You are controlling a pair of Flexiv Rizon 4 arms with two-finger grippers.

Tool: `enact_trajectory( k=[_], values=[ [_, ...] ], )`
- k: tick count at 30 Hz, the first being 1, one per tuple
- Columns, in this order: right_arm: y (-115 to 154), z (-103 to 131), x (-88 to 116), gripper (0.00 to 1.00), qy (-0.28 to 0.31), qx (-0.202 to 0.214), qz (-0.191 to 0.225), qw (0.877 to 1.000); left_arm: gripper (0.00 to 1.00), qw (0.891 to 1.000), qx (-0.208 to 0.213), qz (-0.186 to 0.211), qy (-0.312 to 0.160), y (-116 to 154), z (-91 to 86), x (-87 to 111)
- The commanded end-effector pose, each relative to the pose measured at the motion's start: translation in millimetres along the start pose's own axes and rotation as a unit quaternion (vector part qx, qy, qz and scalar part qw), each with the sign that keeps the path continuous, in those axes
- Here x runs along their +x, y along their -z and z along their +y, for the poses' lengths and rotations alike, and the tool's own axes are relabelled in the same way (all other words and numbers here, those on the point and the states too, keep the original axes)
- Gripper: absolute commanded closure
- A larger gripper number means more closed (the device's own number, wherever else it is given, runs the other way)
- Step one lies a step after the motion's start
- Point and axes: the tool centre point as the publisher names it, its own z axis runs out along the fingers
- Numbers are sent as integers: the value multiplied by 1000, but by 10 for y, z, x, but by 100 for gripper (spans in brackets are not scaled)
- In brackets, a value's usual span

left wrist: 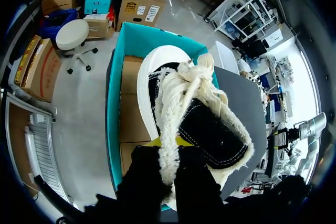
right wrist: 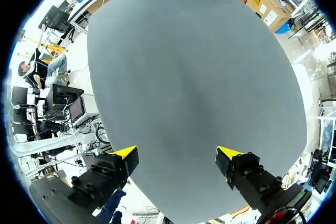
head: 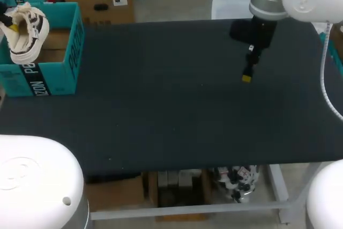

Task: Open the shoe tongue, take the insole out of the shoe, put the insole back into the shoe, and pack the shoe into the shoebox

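The left gripper [left wrist: 168, 153] is pinching a white-and-black sneaker with frayed cream trim and cream laces [left wrist: 202, 121] between its two black, yellow-tipped fingers. It holds the sneaker directly over the open top of the teal cardboard shoebox [left wrist: 112, 114], whose brown floor shows beside the shoe. The right gripper [right wrist: 177, 156] hangs well apart from the shoebox, at the other end of the black table [head: 177, 111], with its fingers spread wide.
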Motion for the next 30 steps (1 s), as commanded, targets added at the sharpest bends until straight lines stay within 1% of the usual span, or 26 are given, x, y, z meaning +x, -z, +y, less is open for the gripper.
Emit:
enact_trajectory(
  k=[1,4,5,6,9,11,17,20,23,25,26,30],
  values=[
    [6,3,-2,0,0,2,1,1000,100,1000,-22,18,5,-188,-135,-71],
    [6,3,-2,0,0,2,1,1000,100,1000,-20,9,13,-242,-138,-82],
    [6,3,-2,0,0,2,1,1000,100,1000,-15,12,15,-242,-146,-89],
    [6,3,-2,0,0,2,1,1000,100,1000,-1,16,23,-229,-153,-93],
    [6,3,-2,0,0,2,1,1000,100,999,17,17,37,-213,-187,-116],
    [6,3,-2,0,0,2,1,1000,100,998,25,26,44,-211,-192,-116],
    [6,3,-2,0,0,2,1,1000,100,999,-11,16,33,-428,-236,-71],
    [6,3,-2,0,0,2,1,1000,100,999,-21,8,30,-526,-264,-50],
    [6,3,-2,0,0,2,1,1000,100,999,-24,2,33,-550,-291,-27],
    [6,3,-2,0,0,2,1,1000,4,999,-25,-2,36,-557,-288,-14],
    [6,3,-2,0,0,2,1,1000,0,999,-25,-3,38,-549,-298,-18],
    [6,3,-2,0,0,2,1,1000,0,999,-25,-10,45,-488,-297,12]
  ],
)
